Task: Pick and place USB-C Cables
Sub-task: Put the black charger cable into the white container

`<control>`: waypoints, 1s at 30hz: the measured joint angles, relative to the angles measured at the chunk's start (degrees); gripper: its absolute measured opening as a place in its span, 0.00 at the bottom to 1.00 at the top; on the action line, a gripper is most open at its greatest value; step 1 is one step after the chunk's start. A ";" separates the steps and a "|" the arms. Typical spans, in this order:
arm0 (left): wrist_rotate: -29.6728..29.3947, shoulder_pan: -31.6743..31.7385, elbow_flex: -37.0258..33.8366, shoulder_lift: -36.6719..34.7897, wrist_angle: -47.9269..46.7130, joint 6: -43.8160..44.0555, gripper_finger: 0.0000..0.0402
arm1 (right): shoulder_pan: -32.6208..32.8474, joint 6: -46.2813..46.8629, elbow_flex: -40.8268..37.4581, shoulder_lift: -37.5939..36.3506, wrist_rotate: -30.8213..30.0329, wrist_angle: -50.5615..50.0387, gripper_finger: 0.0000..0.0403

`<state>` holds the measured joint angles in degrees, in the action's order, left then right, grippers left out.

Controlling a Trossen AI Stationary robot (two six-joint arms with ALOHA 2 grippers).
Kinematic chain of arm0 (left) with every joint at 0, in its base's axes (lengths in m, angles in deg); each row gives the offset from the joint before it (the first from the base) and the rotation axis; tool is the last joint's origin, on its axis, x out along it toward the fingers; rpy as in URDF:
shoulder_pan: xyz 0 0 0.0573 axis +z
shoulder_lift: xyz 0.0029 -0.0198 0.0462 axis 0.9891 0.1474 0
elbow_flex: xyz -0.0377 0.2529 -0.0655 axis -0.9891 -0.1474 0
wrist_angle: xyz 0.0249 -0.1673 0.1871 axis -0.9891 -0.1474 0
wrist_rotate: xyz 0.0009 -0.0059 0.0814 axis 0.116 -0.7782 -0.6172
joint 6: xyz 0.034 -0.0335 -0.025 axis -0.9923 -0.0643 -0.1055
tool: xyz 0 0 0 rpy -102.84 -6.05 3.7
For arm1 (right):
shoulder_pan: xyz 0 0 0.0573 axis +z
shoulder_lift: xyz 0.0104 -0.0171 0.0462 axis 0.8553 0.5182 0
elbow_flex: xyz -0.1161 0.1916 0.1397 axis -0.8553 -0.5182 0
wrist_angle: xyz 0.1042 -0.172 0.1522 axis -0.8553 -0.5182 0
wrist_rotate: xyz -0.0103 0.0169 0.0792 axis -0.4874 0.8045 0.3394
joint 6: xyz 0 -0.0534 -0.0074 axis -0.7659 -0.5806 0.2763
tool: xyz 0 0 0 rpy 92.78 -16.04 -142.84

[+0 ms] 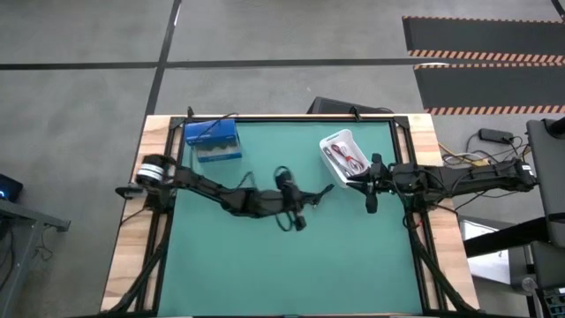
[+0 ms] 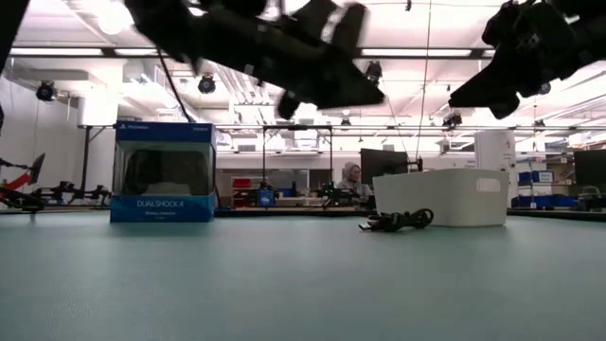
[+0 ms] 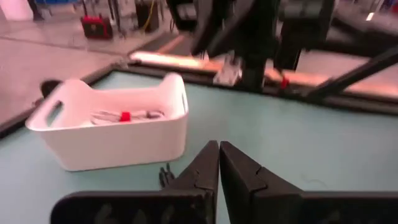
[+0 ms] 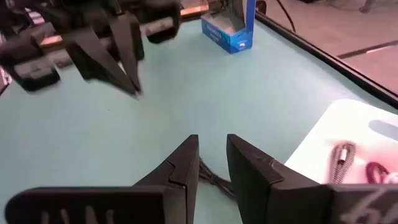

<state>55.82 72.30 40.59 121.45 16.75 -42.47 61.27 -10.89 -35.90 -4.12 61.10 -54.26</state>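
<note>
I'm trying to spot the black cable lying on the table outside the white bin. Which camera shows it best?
The low view: the black cable lies in plain sight on the table beside the white bin. The high view shows only a thin dark line, and each wrist view just a scrap behind its own tool.

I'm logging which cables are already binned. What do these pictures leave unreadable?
- Low view: the white bin wall hides its contents.
- Right wrist view: the red cable is cut off by the edge; the black cable runs behind the fingers.
- High view: cables in the bin are too small to count.
</note>
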 joint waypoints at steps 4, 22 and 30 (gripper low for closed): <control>0.06 -0.01 -7.35 -5.41 7.30 -1.82 0.00 | 0.01 1.30 -3.79 0.09 -0.01 7.57 0.18; 0.12 -0.06 -12.25 -4.88 8.15 2.71 0.00 | 0.01 4.20 -8.21 0.42 -0.24 16.48 0.18; 0.14 -0.10 -5.36 5.77 7.08 2.98 0.00 | 0.00 3.28 -6.97 0.46 -0.28 16.34 0.18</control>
<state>55.96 72.19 35.22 127.22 23.83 -39.48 61.27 -7.61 -42.87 -3.66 60.82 -37.93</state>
